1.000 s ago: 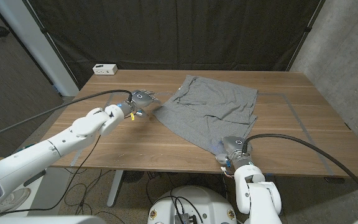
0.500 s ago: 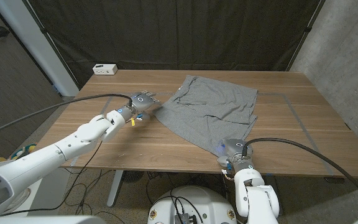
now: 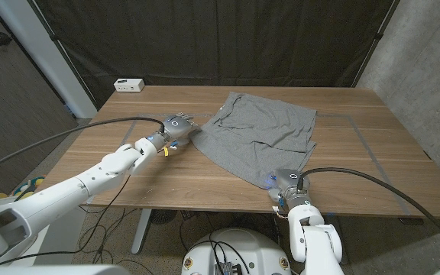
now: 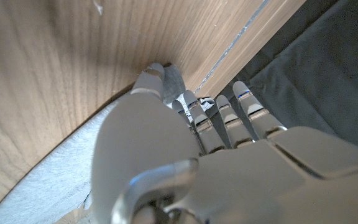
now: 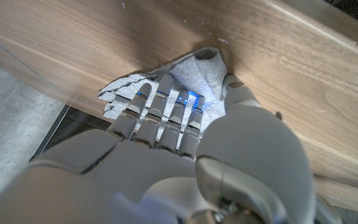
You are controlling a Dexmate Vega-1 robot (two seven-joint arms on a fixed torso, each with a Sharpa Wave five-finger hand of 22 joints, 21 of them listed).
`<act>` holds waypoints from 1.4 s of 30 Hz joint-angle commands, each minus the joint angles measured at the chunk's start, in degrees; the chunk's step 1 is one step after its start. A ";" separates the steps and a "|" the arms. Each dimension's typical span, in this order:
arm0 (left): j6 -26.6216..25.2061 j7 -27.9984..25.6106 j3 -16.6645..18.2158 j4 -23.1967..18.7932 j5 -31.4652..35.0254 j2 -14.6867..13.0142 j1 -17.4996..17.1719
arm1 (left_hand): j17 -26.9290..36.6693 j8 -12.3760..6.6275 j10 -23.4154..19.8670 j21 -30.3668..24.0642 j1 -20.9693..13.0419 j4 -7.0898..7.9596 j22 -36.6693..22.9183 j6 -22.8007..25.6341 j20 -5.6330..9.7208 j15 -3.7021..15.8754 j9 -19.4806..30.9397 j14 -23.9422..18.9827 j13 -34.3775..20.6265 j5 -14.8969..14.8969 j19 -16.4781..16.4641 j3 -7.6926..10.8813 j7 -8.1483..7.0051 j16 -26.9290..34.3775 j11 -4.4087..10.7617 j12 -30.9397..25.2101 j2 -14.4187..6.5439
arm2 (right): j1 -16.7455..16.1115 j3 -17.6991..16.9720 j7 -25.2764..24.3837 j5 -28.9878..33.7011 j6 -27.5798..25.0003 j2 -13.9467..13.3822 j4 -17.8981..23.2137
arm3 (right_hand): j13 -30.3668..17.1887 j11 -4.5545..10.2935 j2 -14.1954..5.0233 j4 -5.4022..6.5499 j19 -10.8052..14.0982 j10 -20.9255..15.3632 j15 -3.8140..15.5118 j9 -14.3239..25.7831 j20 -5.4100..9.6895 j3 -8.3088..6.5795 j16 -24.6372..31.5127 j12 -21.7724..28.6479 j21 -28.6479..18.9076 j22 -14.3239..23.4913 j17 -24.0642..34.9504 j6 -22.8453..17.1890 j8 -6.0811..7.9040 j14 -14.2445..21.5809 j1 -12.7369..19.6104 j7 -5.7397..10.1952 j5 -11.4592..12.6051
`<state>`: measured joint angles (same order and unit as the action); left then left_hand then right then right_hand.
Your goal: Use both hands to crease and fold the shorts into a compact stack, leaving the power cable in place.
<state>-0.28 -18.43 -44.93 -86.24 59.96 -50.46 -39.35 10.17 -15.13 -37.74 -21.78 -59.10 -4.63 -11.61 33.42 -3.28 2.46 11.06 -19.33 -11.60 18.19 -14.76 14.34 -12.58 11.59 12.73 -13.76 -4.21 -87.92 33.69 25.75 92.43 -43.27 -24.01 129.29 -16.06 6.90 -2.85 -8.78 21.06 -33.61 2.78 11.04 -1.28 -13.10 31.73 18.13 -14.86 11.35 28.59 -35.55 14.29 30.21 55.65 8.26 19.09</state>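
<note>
At nine o'clock of the shorts (image 3: pixel 258 137) our left hand (image 3: pixel 176 127) has reached the corner, fingers not yet closed on the cloth (right hand (image 3: pixel 285 182) already grips six o'clock's corner), so folding can begin.

Even, soft light; blurred wrist close-ups.

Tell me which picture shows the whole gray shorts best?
The head view: the shorts lie spread across the table there, every edge visible. The left wrist view shows just a gray edge beside the left hand; the right wrist view shows one bunched corner at the right hand.
</note>
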 commanded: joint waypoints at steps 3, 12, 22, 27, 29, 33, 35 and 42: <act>3.32 0.61 -3.29 5.78 -4.32 3.68 4.12 | 0.05 -2.30 -9.19 -0.84 -2.47 -1.61 -0.12 11.27 0.14 8.79 0.22 -4.32 -0.05 -1.14 -0.58 1.09 0.07 -0.21 0.01 0.00 -2.83 | 1.65 -0.22 -3.02 -5.60 -0.13 -2.48 0.23 | -0.71 2.43 -1.95 0.28 1.42 -7.31 9.81 -0.10 0.70 -0.30 2.28 3.27 -0.84 0.21 2.08 -10.27 2.58 4.14 2.90 1.23 -0.22; 3.66 -0.74 -3.74 5.96 -6.07 3.74 4.46 | 1.08 -5.01 -21.89 -1.73 -2.86 -1.27 -0.09 24.54 0.24 10.34 -0.16 -13.45 -2.43 -2.83 -1.51 3.20 0.59 1.34 -0.81 -1.83 -5.14 | 1.95 0.14 -10.09 -9.92 -0.73 -4.57 0.14 | -1.75 1.61 -5.06 0.25 2.61 -17.91 10.05 -0.22 2.04 -0.87 3.62 8.30 -1.78 0.33 4.11 -22.96 5.14 8.58 6.34 -0.77 -2.02; -1.65 10.52 0.95 -6.38 -10.56 -1.67 0.99 | 2.20 -6.90 -24.65 -2.45 -4.71 -1.94 -0.36 26.49 1.06 11.17 0.47 -17.52 -6.90 -2.70 -1.94 5.11 3.67 1.91 -1.02 -5.25 -5.59 | 2.86 0.56 -16.16 -11.97 -2.57 -6.59 -0.86 | -2.47 2.43 -5.80 0.22 3.06 -19.75 10.11 -0.20 4.56 -0.85 4.20 9.63 -2.33 0.52 5.39 -25.13 4.89 10.24 7.89 -0.65 -2.99; -3.98 19.74 3.07 -14.15 -11.15 -5.25 -0.79 | 2.57 -7.40 -24.73 -2.52 -5.54 -2.69 -0.42 27.49 0.96 11.12 0.49 -17.82 -8.11 -3.08 -1.63 5.06 4.49 1.92 -1.22 -6.05 -4.96 | 3.32 0.67 -18.26 -13.21 -3.35 -7.64 -1.11 | -2.67 2.33 -5.84 0.21 3.18 -19.57 10.18 -0.18 4.68 -0.80 4.06 9.71 -2.51 0.58 5.59 -25.32 4.71 10.31 8.23 -0.68 -3.15; -5.12 22.69 3.61 -16.78 -9.90 -6.48 -1.47 | 2.77 -7.60 -24.88 -2.55 -5.80 -2.90 -0.45 28.00 1.22 11.17 0.47 -17.92 -8.48 -3.24 -1.54 4.90 4.42 2.04 -1.23 -6.32 -4.78 | 3.67 0.68 -18.11 -13.78 -3.71 -7.98 -1.01 | -2.76 2.16 -5.83 0.22 3.30 -19.61 10.20 -0.16 4.62 -0.75 4.09 9.79 -2.62 0.61 5.74 -25.39 4.61 10.44 8.38 -0.66 -3.25; -7.95 26.24 4.84 -20.56 -6.97 -8.18 -3.37 | 3.17 -7.81 -25.07 -2.61 -6.32 -3.28 -0.52 28.70 1.43 11.21 0.39 -17.98 -9.22 -3.59 -1.30 4.56 3.96 2.22 -1.26 -6.80 -4.50 | 3.96 0.74 -19.12 -14.70 -4.41 -8.74 -1.06 | -2.93 2.31 -5.86 0.35 3.20 -19.41 10.09 -0.14 4.73 -0.65 3.83 9.83 -2.69 0.65 5.85 -25.32 4.35 10.35 8.48 -0.61 -3.40; -9.00 27.66 5.64 -21.93 -6.44 -8.85 -4.37 | 3.39 -7.94 -25.28 -2.69 -6.47 -3.37 -0.55 29.20 1.80 11.21 0.33 -18.22 -9.54 -3.76 -1.34 4.36 4.11 2.43 -1.24 -7.06 -4.39 | 3.95 0.94 -20.27 -14.27 -5.26 -8.91 -1.39 | -3.02 2.38 -5.82 0.36 3.06 -19.23 10.13 -0.12 4.82 -0.60 3.68 9.82 -2.69 0.68 5.90 -25.25 4.21 10.28 8.59 -0.57 -3.48; -12.20 33.15 8.24 -26.82 -5.43 -10.48 -7.30 | 4.24 -8.00 -27.70 -3.29 -7.74 -4.19 -0.73 30.92 3.09 11.27 -0.11 -19.31 -10.87 -4.48 -1.77 3.59 5.40 3.30 -1.36 -8.72 -3.74 | 3.11 0.32 -24.12 -15.55 -7.26 -9.72 -0.74 | -3.43 1.36 -6.05 0.65 2.45 -19.25 10.19 0.01 5.44 -0.52 2.82 10.11 -2.70 0.76 5.93 -25.43 3.87 10.00 8.86 -0.40 -3.58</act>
<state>-6.84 4.50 -40.52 -104.10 52.23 -57.35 -42.43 14.00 -22.92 -62.07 -24.40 -65.90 -8.49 -12.14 62.59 -0.86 3.46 10.99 -37.96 -14.63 13.95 -16.26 18.10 -8.68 14.43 9.82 -20.30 -7.91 -84.50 34.44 6.53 78.72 -47.77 -32.06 128.17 -19.31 8.69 -8.83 -8.53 23.74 -52.58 3.99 10.87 2.49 -13.69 34.79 27.79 -17.30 11.88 34.40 -60.50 18.30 40.13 63.91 7.80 15.79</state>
